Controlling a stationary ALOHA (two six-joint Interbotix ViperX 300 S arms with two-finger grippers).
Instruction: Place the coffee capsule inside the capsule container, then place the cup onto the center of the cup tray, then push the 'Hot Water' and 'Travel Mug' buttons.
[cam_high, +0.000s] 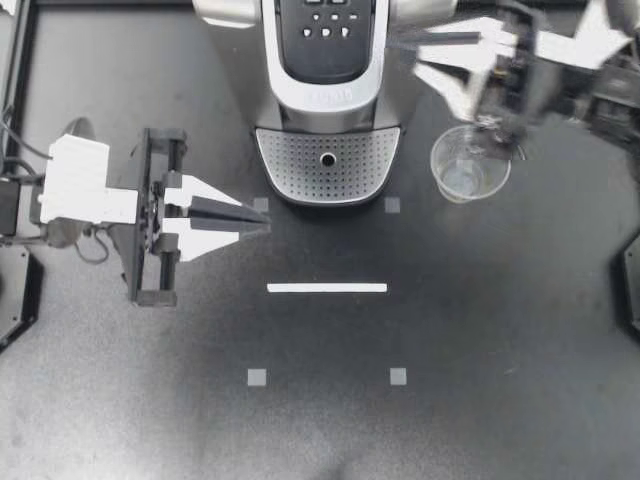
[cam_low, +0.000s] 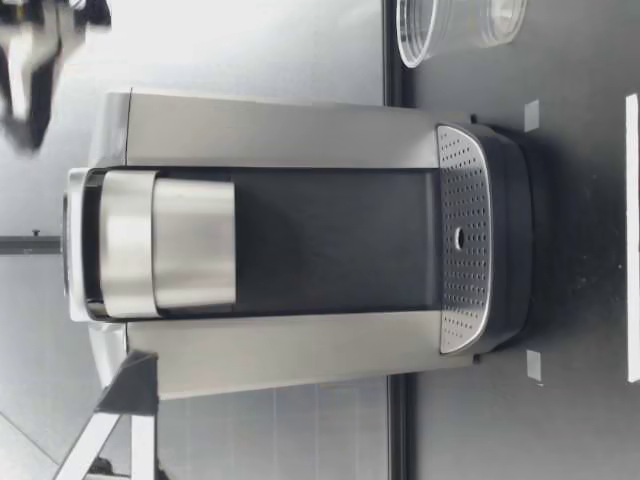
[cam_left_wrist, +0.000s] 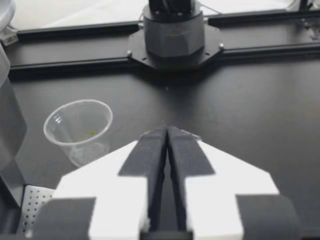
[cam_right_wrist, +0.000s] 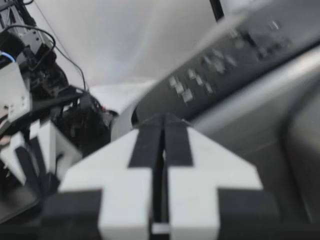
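My left gripper (cam_high: 262, 218) is clenched on nothing, its fingers pressed flat together, raised well above the table. Just ahead of its tips and a little to one side is the perforated cup tray (cam_high: 328, 165) at the foot of the coffee machine (cam_high: 325, 100). The tray is bare. Farther ahead, past the tray, the clear plastic cup (cam_high: 470, 165) stands upright on the table, mouth up and empty, near the tray's far edge but not on it. The left wrist view shows the cup (cam_left_wrist: 78, 131) well ahead of the closed tips (cam_left_wrist: 167, 132), beside the machine's body.

My right gripper (cam_high: 420, 50) is also pinched shut and empty. It is raised and points at the machine's upper side, with the button panel (cam_right_wrist: 195, 85) close ahead of its tips (cam_right_wrist: 162, 120). The cup sits below that arm's wrist; I cannot tell whether anything touches it.

The cup looks thin-walled, ribbed near the rim and see-through, tapering to a narrower base. I judge it very light, springy and slick — likely to buckle or skate away under a hard squeeze and to tip at a nudge. The best hold is probably across the rim, one finger inside and one outside, or gently round the upper wall, where the rolled lip stiffens it.

No capsule shows in any view — it may be in the machine, but I cannot tell.
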